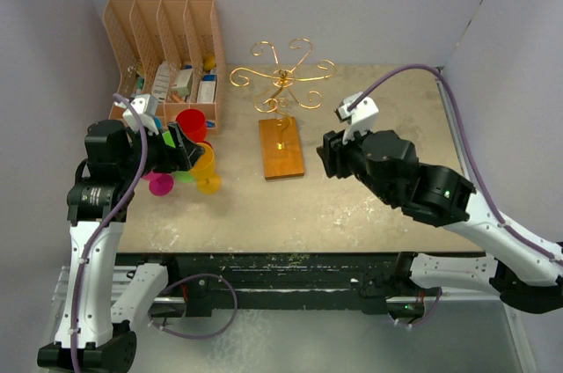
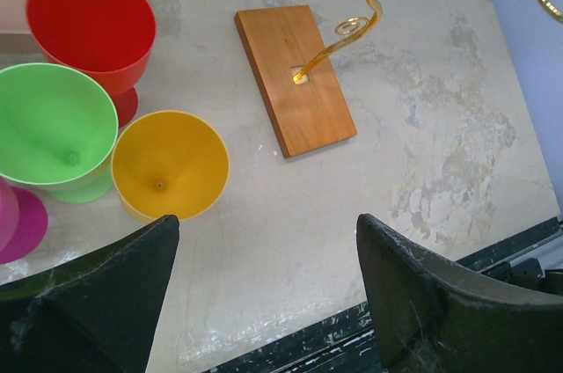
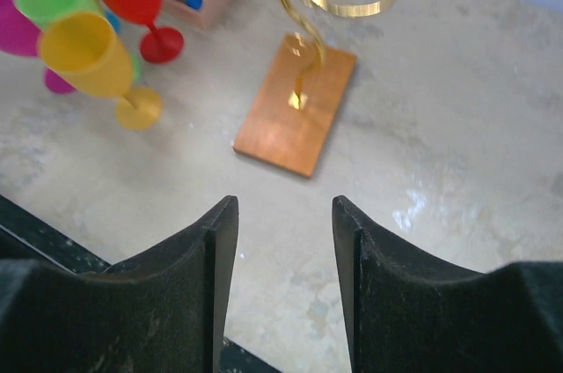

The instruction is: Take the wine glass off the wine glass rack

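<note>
The wine glass rack [image 1: 281, 78] is a gold wire stand with curled arms on an orange-brown wooden base [image 1: 281, 148] at mid table. I see no glass on its arms. Several plastic wine glasses stand on the table left of it: red [image 1: 191, 124], yellow [image 1: 207, 166], green [image 1: 185, 175] and magenta [image 1: 160, 183]. My left gripper [image 1: 180, 148] hovers open and empty right beside them; its wrist view shows the red [image 2: 88, 21], green [image 2: 53, 122] and yellow [image 2: 170, 164] glasses and the base [image 2: 295, 78]. My right gripper [image 1: 327, 157] is open and empty just right of the base [image 3: 296, 109].
A peach slotted file organizer [image 1: 167, 47] with small items stands at the back left, behind the glasses. Pale lavender walls close in the left, back and right. The table's front edge [image 1: 299, 254] runs just ahead of the arm bases.
</note>
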You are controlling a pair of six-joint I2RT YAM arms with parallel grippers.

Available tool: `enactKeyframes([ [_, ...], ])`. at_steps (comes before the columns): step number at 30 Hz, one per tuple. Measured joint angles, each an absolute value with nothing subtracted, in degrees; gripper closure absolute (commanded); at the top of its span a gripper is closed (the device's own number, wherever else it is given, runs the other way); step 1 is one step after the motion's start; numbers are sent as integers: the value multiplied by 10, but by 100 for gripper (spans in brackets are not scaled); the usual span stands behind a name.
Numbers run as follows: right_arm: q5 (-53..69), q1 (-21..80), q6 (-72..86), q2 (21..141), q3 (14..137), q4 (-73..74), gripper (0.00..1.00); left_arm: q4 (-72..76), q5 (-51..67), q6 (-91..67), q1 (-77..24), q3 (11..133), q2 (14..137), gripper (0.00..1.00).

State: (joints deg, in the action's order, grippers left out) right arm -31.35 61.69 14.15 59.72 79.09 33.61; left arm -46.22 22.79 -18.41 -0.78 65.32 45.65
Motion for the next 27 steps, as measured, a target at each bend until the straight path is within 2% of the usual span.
enactKeyframes([
  [7, -335, 617, 229, 565, 612, 347, 38, -392, 249, -173, -8, 589, 405, 13],
  [10, -331, 617, 259, 521, 526, 332, 30, -363, 251, -173, -8, 561, 369, 11],
  [13, -335, 617, 294, 479, 484, 322, 29, -343, 246, -174, -8, 529, 334, 10],
  [14, -341, 617, 311, 471, 477, 318, 15, -339, 242, -174, -8, 520, 325, 10],
  [15, -353, 617, 325, 469, 474, 314, 10, -335, 237, -174, -8, 509, 316, 10],
  [22, -461, 617, 421, 555, 494, 346, 10, -334, 199, -176, -8, 478, 292, 9],
  [24, -471, 619, 433, 587, 499, 359, 11, -335, 193, -176, -8, 478, 292, 9],
  [27, -468, 623, 432, 581, 488, 357, 8, -335, 187, -177, -8, 478, 291, 10],
])
